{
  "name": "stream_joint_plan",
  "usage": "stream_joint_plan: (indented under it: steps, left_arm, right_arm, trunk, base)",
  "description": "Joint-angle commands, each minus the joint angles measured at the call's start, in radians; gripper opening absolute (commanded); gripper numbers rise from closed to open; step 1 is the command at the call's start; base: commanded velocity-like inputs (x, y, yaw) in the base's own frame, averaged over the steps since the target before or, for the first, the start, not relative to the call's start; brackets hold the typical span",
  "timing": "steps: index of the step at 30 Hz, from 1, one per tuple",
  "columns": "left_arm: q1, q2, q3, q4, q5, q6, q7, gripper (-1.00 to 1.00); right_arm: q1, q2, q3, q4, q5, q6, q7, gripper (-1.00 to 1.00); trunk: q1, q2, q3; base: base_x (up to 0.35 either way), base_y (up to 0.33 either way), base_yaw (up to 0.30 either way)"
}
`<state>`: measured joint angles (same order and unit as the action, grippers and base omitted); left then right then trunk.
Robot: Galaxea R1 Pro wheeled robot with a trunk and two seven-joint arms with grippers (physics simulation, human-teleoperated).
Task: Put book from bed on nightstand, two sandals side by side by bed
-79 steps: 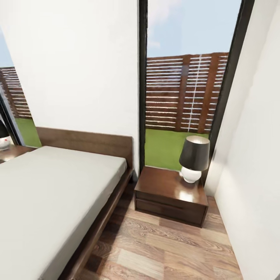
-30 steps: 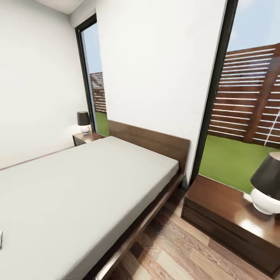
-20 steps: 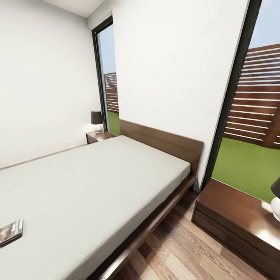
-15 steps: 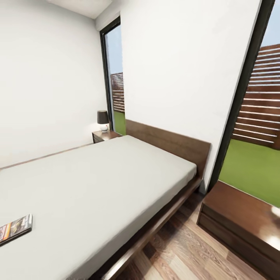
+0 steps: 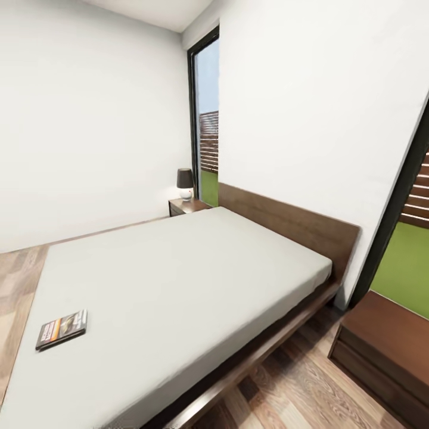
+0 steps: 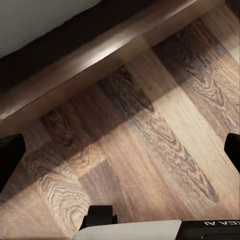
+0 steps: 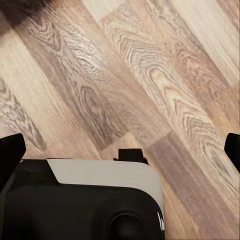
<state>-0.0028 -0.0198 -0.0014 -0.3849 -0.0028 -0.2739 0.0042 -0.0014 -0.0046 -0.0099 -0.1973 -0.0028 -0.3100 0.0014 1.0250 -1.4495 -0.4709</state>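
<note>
The book (image 5: 62, 329), a thin dark paperback with an orange band, lies flat on the grey mattress of the bed (image 5: 190, 268), near its foot end at the left. One dark nightstand (image 5: 188, 206) stands at the far side of the headboard, and another nightstand (image 5: 390, 342) is close by at the right. My left gripper (image 6: 120, 155) hangs open over the plank floor beside the bed's wooden frame (image 6: 100, 55). Over bare planks, my right gripper (image 7: 120, 152) is open too. Both hold nothing. The sandals are out of view.
A small lamp (image 5: 185, 182) with a dark shade stands on the far nightstand. A tall dark-framed window (image 5: 205, 125) lies behind it, and another window frame (image 5: 396, 220) rises at the right. Wood floor (image 5: 298, 387) runs between bed and near nightstand.
The head view has swung left: the book has come into sight on the mattress, and the near nightstand has slid to the right edge, its lamp out of view. Nothing itself has moved.
</note>
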Motion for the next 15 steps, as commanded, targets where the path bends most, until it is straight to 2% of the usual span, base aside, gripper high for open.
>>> stream_joint_plan:
  steps: [1, 15]
  left_arm:
    - [0.0, 0.0, 0.0, 0.0, 0.0, -0.002, 0.0, 1.0]
    - [0.0, 0.0, 0.0, 0.0, -0.001, -0.002, 0.0, 1.0]
  right_arm:
    - [0.0, 0.0, -0.001, 0.0, 0.0, -0.003, 0.0, 1.0]
    - [0.0, 0.0, -0.001, 0.0, 0.0, -0.003, 0.0, 1.0]
  trunk:
    - [0.0, 0.0, -0.001]
    - [0.0, 0.0, -0.001]
  base:
    - [0.0, 0.0, 0.294]
    - [0.0, 0.0, 0.294]
